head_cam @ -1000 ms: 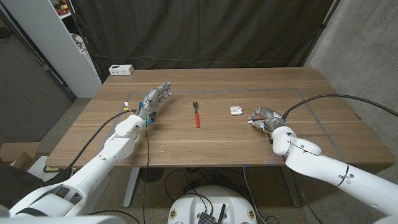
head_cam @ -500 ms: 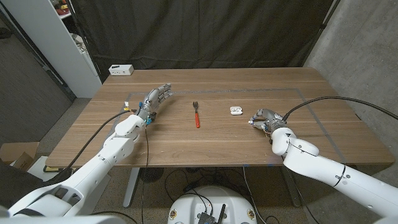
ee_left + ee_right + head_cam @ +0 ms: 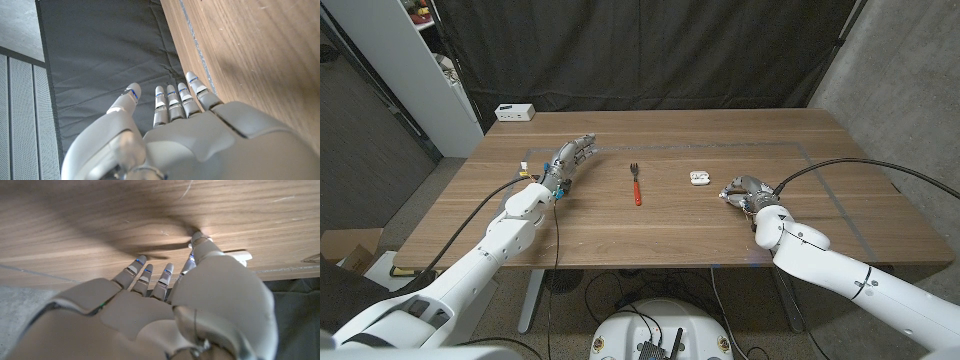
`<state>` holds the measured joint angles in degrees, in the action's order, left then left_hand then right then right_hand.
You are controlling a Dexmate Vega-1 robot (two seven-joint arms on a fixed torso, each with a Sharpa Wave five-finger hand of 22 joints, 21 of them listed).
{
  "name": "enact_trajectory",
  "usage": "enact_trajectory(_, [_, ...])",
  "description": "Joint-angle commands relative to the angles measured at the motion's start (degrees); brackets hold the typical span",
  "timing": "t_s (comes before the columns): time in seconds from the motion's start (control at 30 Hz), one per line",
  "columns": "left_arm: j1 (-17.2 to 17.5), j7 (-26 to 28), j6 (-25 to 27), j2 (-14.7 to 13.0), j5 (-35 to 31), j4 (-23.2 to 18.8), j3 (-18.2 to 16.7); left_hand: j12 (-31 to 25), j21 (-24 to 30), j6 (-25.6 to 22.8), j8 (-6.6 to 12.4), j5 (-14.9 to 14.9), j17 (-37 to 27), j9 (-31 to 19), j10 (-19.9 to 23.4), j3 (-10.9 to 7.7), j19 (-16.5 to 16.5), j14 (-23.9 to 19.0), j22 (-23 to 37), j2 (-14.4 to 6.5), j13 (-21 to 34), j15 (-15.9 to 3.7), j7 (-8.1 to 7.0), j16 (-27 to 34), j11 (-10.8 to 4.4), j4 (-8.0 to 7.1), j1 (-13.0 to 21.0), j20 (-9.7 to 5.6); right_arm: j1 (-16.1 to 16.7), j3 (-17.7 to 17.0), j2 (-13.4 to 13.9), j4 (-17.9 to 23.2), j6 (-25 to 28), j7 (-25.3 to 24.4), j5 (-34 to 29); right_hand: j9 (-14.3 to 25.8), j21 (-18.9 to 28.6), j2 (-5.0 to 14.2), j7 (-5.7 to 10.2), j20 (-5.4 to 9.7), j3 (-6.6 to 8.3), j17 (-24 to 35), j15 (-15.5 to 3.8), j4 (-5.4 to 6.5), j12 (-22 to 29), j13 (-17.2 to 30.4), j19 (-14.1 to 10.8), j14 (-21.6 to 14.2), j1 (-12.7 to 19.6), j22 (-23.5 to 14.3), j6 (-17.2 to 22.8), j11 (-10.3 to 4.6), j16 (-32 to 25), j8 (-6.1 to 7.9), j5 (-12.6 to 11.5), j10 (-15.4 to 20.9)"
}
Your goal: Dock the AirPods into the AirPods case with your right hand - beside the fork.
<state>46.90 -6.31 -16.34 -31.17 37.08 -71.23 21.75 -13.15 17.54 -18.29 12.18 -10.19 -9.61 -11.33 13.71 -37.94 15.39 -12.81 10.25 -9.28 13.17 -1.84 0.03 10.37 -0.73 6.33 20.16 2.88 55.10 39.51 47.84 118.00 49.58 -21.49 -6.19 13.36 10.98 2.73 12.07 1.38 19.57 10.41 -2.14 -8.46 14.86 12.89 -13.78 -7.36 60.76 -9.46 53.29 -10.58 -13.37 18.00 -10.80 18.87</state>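
At the far left corner of the wooden table [image 3: 620,225] sits a small white box [image 3: 515,112], close to the back edge. Nearer the robot, the left hand [image 3: 569,158] is over the left part of the table, its fingers straight and held side by side, reaching toward the far edge; it holds nothing. In the left wrist view the same hand [image 3: 175,130] shows its fingers [image 3: 170,102] extended and close together with the thumb set a little apart, the wood grain running past them and a dark curtain beyond.

Toward the middle lies the fork [image 3: 636,183] with a red handle, its tines pointing to the far side. It is well apart from the left hand.

To the right of the fork, with bare wood between them, is the white AirPods case [image 3: 699,178]; it looks open, though it is too small to tell what is inside.

Just right of the case and slightly nearer the robot is the right hand [image 3: 743,190], palm down, fingers curled over the table. It is near the case but not touching it. In the right wrist view the right hand [image 3: 165,300] has its fingers [image 3: 142,272] bent down toward the wood, and something small and white [image 3: 239,256] shows past the thumb. Whether the hand pinches an AirPod I cannot tell.
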Motion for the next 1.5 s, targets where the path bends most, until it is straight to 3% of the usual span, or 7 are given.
enact_trajectory(0.03, [-0.14,0.17,-0.17,0.48,0.08,0.88,0.05,-0.29,-0.39,-0.65,0.07,-0.26,-0.13,-0.26,0.62,-0.1,0.06,-0.4,0.31,0.07,0.3,-0.29,-0.11,0.08,0.11,-0.26,0.19,0.38,5.06,-5.66,-1.85,-0.64,-7.73,-4.71,3.6,0.47,0.09,0.96,0.1,0.09,-0.42,0.1,-8.73,-0.15,0.49,0.23,-0.69,-1.51,0.65,-0.11,2.26,-0.68,-0.59,0.84,0.1,1.47])
enact_trajectory(0.23, [0.28,0.69,-0.33,0.38,0.01,0.43,-0.12,-0.32,-0.43,-0.74,0.05,-0.27,-0.13,-0.27,0.69,-0.12,0.11,-0.51,0.32,0.09,0.3,-0.37,-0.21,0.09,0.24,-0.27,0.18,0.41,7.48,-9.67,-3.51,-1.17,-12.59,-6.52,7.45,1.2,0.02,1.42,0.2,0.31,-0.69,0.13,-9.31,-0.3,0.41,0.45,-1.09,-2.52,1.14,-0.11,3.36,-1.23,-0.58,1.42,0.16,2.31])
enact_trajectory(0.53, [0.43,1.72,0.66,0.09,-0.15,-0.55,-0.17,-0.36,-0.51,-0.87,0.04,-0.27,-0.11,-0.29,0.79,-0.14,0.12,-0.55,0.33,0.11,0.31,-0.41,-0.13,0.08,0.15,-0.28,0.18,0.44,5.92,-8.9,-2.01,-0.17,-9.66,-3.73,8.51,1.33,-0.19,1.95,0.41,0.23,-0.96,0.22,-8.81,-0.56,-0.53,0.7,-0.96,-1.82,2.07,-0.12,1.21,-0.66,0.17,0.18,0.25,1.28])
enact_trajectory(0.93, [-0.46,1.48,0.43,0.52,-0.27,0.72,-0.05,-0.33,-0.63,-0.76,-0.11,-0.27,-0.1,-0.31,0.73,-0.11,0.14,-0.54,0.34,0.23,0.32,-0.4,-0.35,0.02,0.14,-0.25,0.15,0.51,7.42,-13.19,-4.96,-8.98,-28.74,-2.19,16.1,1.52,-0.07,2.42,0.31,1.09,-1.91,0.37,-9.78,-0.18,-0.64,1.0,-1.59,-2.25,1.8,-0.12,4.32,-1.55,0.31,1.04,0.3,2.37])
enact_trajectory(1.13, [-0.28,1.54,0.66,0.5,-0.03,0.74,-0.15,-0.35,-0.69,-0.86,-0.12,-0.27,-0.1,-0.32,0.79,-0.09,0.17,-0.56,0.35,0.29,0.33,-0.42,-0.23,0.01,0.18,-0.25,0.12,0.4,4.55,-12.74,-6.55,-16.06,-37.99,3.61,19.7,1.56,0.13,2.68,0.29,1.59,-2.21,0.5,-10.0,-0.15,-0.87,1.1,-2.34,-2.16,1.91,-0.14,4.66,-1.53,0.38,1.04,0.22,2.36])
enact_trajectory(1.33, [0.76,2.91,0.76,-0.15,-0.34,-0.83,-0.56,-0.33,-0.74,-0.88,-0.15,-0.28,-0.1,-0.32,0.75,-0.11,0.19,-0.59,0.35,0.25,0.33,-0.41,-0.27,0.01,0.23,-0.27,0.11,0.4,3.61,-10.84,-4.23,-15.54,-35.91,5.39,17.8,1.7,0.2,2.86,0.28,1.87,-2.49,0.61,-10.04,-0.13,-1.29,1.15,-2.84,-2.04,2.03,-0.17,4.59,-1.52,0.44,0.95,0.17,1.77])
enact_trajectory(1.5, [1.43,3.65,1.11,-0.6,-0.2,-1.68,-0.97,-0.35,-0.8,-0.95,-0.16,-0.28,-0.09,-0.33,0.81,-0.13,0.16,-0.6,0.36,0.26,0.34,-0.44,-0.22,0.0,0.2,-0.25,0.12,0.39,5.04,-10.12,-1.11,-8.82,-29.07,3.08,14.37,1.77,-0.04,3.06,0.25,1.03,-3.19,0.75,-9.97,-0.19,-2.21,1.34,-2.74,-1.89,2.46,-0.21,1.45,-1.08,0.58,-0.59,0.15,0.13])
